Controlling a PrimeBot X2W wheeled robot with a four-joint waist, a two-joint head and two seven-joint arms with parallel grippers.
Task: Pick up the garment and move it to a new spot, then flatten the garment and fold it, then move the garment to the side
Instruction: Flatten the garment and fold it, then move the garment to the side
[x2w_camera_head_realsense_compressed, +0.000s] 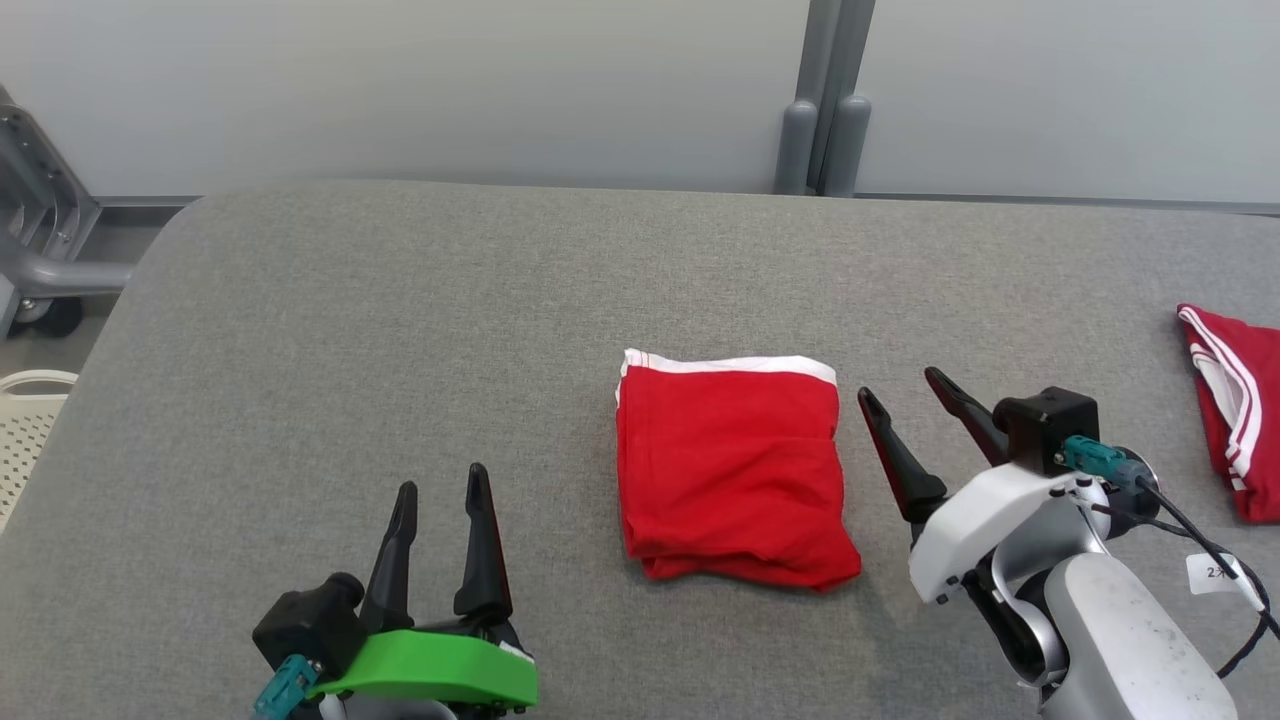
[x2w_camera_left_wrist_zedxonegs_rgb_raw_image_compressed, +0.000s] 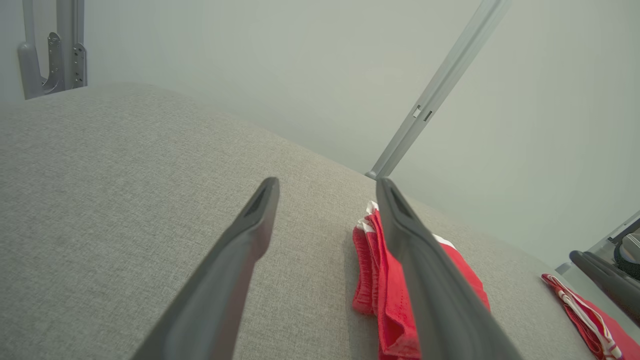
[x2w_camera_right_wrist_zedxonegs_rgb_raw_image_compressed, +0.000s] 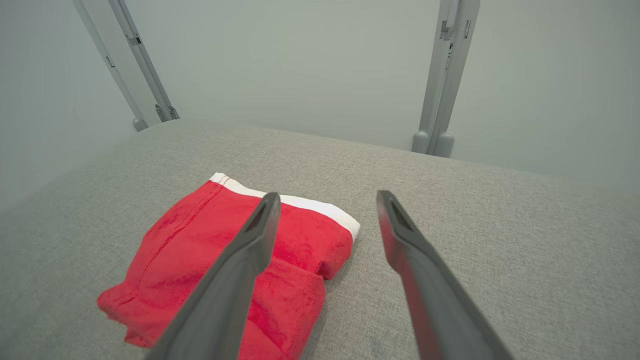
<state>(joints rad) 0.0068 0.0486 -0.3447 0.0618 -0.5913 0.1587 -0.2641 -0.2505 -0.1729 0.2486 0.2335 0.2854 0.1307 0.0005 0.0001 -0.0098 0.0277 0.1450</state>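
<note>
At the near right of the counter (x2w_camera_head_realsense_compressed: 400, 300), the right end effector (x2w_camera_head_realsense_compressed: 898, 382) stands w/ jaws spread wide and nothing between them. Its inner finger (x2w_camera_head_realsense_compressed: 895, 455) is just beside the right edge of the garment (x2w_camera_head_realsense_compressed: 735, 470), apart from it as far as I can tell. At near left, the left end effector (x2w_camera_head_realsense_compressed: 442, 478) is likewise wide and empty, well apart from the cloth.

The garment lies mid-counter, a red folded square w/ a white band along the far edge. The fold looks done, so I'd judge what's left is the shift to the side.

Trouble I'd watch for:
- The near edge is bulgy, the layers aren't flush, and a flap shows on the right side. Pinch only the top layer there & the fold prob. peels open on the lift.
- One-sided grab from the right: the left half hangs unsupported, droops, and the stack comes undone.
- Dragging vs. lifting: the counter is covered in grey woven fabric, so the bottom layer could catch & ruck up.
- The inner finger is so close that a sloppy approach could shove the edge before the jaws close, skewing the square.
- A second red piece (x2w_camera_head_realsense_compressed: 1235, 420) sits at the counter's far right. Carry the garment that way w/o care & it may land on it.
- Going left instead: the corner is rounded and a white basket (x2w_camera_head_realsense_compressed: 25, 430) sits beyond that edge. Set it too near & it could slide off.
</note>
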